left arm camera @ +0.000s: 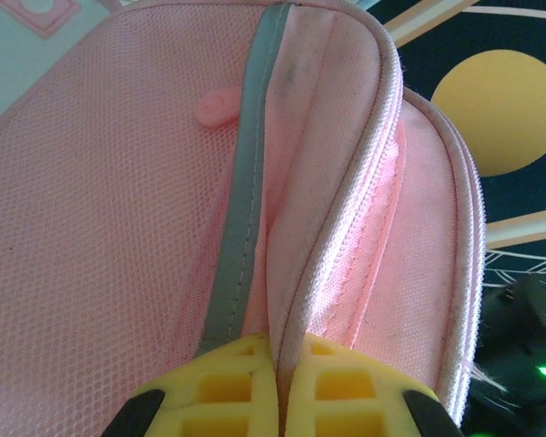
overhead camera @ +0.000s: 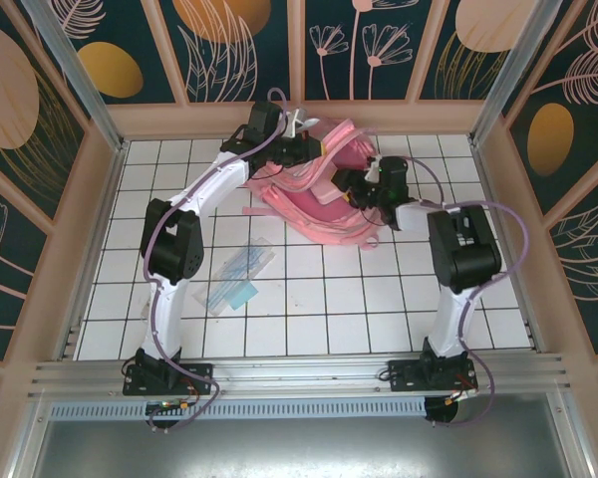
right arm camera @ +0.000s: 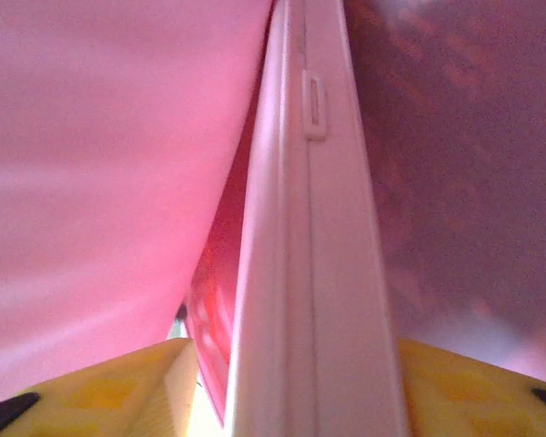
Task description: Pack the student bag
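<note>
- At 6 o'clock, the left gripper [left arm camera: 279,393] has its yellow pads pressed together on a seam fold of the student bag [left arm camera: 100,237].
- A grey strip [left arm camera: 247,182] runs from there toward 12 o'clock.
- A yellow disc [left arm camera: 500,109] on the dark wall [left arm camera: 437,55] sits at 2 o'clock.

Left claw [left arm camera: 278,355] clamped shut, reaching far forward; right claw [right arm camera: 296,364] stands parted.

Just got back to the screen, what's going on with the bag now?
The left pincer is shut on the zip edge of the student bag. The right pincer is inside the bag, with a flat pale pink item standing edge-on between its jaws; a gap shows on one side, so it looks loose rather than clamped. A clear sleeve lies on the table nearer the arms.
</note>
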You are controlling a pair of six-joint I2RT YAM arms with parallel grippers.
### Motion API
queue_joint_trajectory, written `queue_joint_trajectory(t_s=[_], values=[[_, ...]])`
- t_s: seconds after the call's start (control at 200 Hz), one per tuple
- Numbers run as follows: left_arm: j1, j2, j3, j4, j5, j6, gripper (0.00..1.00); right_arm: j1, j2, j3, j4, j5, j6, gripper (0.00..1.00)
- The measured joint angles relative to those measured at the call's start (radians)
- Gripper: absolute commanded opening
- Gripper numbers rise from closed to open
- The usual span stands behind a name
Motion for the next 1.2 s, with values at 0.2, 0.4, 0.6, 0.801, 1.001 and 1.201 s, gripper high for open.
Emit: queue_joint_trajectory(t_s=[0.2, 0.4, 0.6, 0.801, 1.001, 1.201], values=[[0.000, 0.004, 0.000, 0.021, -0.002, -0.029, 0.00, -0.005, -0.343, -0.077, -0.297, 0.123, -0.182, 0.65], [0.000, 0.009, -0.007, 0.063, 0.002, -0.065, 0.00, -0.004, -0.569, -0.143, -0.513, 0.250, -0.289, 0.63], [0.000, 0.009, -0.019, 0.079, 0.005, -0.080, 0.00, 0.076, -0.582, -0.188, -0.535, 0.275, -0.290, 0.50], [0.000, 0.009, -0.034, 0.104, 0.015, -0.090, 0.00, 0.156, -0.429, -0.249, -0.393, 0.278, -0.210, 0.42], [-0.001, 0.006, -0.060, 0.122, 0.024, -0.090, 0.00, 0.168, -0.290, -0.242, -0.220, 0.294, -0.125, 0.42], [-0.002, 0.000, -0.079, 0.148, 0.025, -0.102, 0.00, 0.170, -0.184, -0.223, -0.121, 0.290, -0.054, 0.50]])
